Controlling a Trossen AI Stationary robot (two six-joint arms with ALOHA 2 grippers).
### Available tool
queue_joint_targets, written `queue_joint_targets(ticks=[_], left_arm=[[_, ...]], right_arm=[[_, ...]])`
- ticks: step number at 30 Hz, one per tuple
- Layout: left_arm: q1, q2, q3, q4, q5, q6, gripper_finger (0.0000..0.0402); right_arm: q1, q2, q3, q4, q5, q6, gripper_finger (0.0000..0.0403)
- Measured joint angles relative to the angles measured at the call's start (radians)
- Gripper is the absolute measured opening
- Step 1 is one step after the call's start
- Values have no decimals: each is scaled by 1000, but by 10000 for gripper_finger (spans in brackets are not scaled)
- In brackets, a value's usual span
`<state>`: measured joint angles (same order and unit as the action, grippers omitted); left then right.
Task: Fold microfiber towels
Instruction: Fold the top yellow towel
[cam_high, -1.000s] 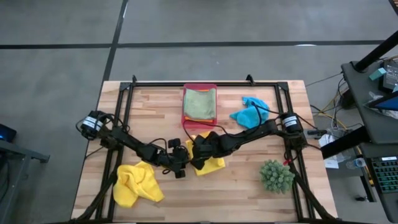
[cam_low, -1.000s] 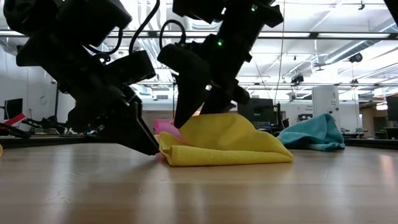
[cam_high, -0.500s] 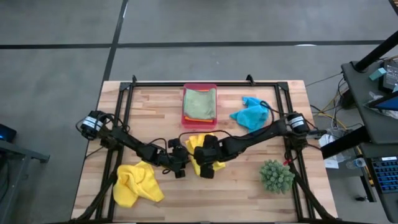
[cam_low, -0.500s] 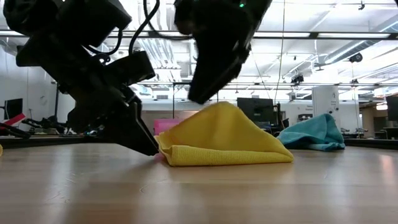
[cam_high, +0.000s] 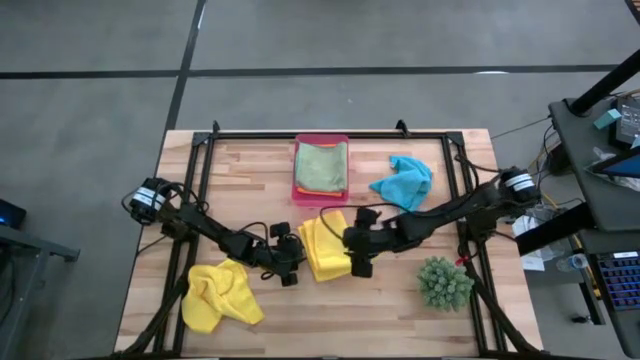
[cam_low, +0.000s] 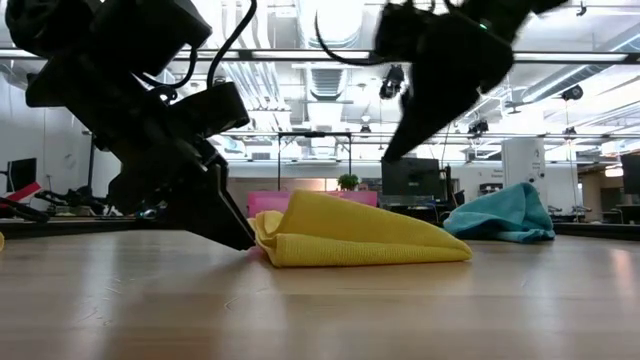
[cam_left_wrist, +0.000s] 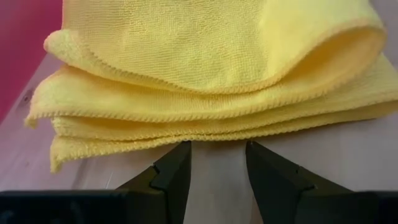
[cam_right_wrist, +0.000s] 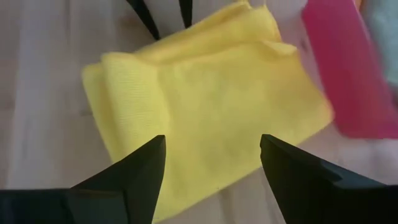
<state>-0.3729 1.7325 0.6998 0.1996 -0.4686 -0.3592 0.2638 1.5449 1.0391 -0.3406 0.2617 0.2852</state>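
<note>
A yellow microfiber towel (cam_high: 322, 245), folded into several layers, lies flat at the table's middle; its stacked edges (cam_left_wrist: 186, 118) face my left gripper. My left gripper (cam_left_wrist: 217, 155) is open, low at the towel's left edge, with bare table between its fingers. My right gripper (cam_right_wrist: 211, 149) is open and hangs above the table just right of the towel (cam_low: 360, 235), touching nothing. A crumpled yellow towel (cam_high: 220, 295) lies near left and a turquoise one (cam_high: 403, 182) far right. A light green towel (cam_high: 321, 166) lies in the pink tray (cam_high: 297, 190). My left gripper's fingertips (cam_left_wrist: 180, 152) stand at the folded yellow towel's left edge, slanting down from the table's left. I cannot tell whether they touch the cloth. Nothing lies between the fingers.
A spiky green plant (cam_high: 444, 283) stands near the right front corner, close to my right arm. The black frame rails (cam_high: 330, 135) run along the table's far and side edges. Bare wood shows along the front, between the crumpled yellow towel and the plant.
My right gripper has come up off the yellow towel and drawn back toward the table's right edge, rolling as it went. The towel's top layer, first dented, then peaked, has sunk into a lower, flatter fold. The rest of the towel has stayed in place.
</note>
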Motion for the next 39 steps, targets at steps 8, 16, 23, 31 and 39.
queue_joint_targets(ticks=[8, 16, 23, 31, 39], left_arm=[[0, 0, 0, 1, 0, 5, 138], [0, -1, 1, 1, 0, 5, 138], [0, -1, 0, 1, 0, 5, 138], [0, -1, -2, 1, 0, 1, 138], [0, -1, -2, 1, 0, 0, 138]], right_arm=[[5, -75, -255, 357, -3, 94, 249], [51, 30, -286, 656, -7, -28, 249], [79, 232, -176, 836, 5, -185, 249], [81, 355, -30, 702, 52, -226, 227], [85, 348, 21, 596, 54, -218, 101]])
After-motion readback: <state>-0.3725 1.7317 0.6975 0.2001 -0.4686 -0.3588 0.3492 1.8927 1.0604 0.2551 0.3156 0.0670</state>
